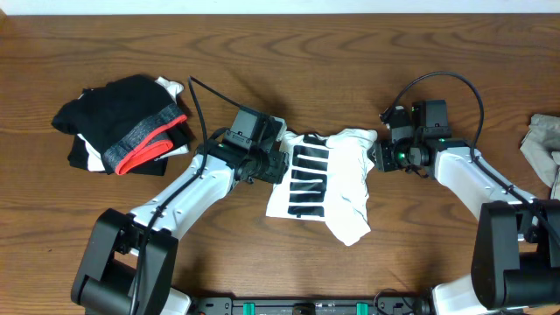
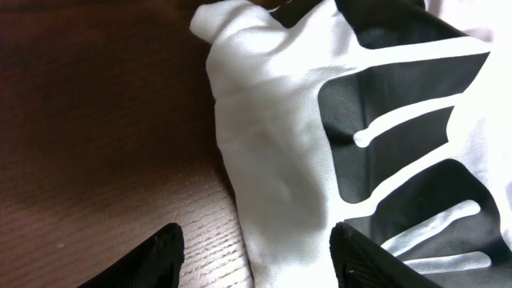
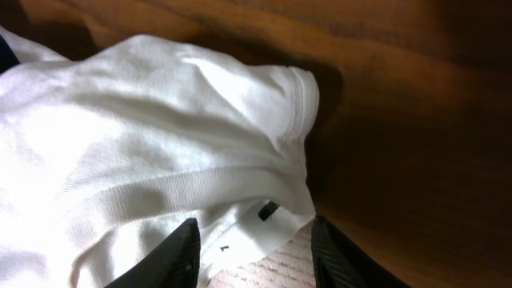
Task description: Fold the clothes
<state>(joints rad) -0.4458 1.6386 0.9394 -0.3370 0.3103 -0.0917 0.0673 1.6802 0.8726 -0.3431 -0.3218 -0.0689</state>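
Observation:
A white shirt with black stripes lies crumpled at the table's middle. My left gripper is at its left edge, open, with the white hem between the fingers in the left wrist view; the striped print fills the right of that view. My right gripper is at the shirt's upper right corner, open, straddling the white edge with a small black tag in the right wrist view. Neither is closed on the cloth.
A stack of dark clothes with a red-trimmed grey band sits at the left. A grey garment lies at the right edge. The table is brown wood.

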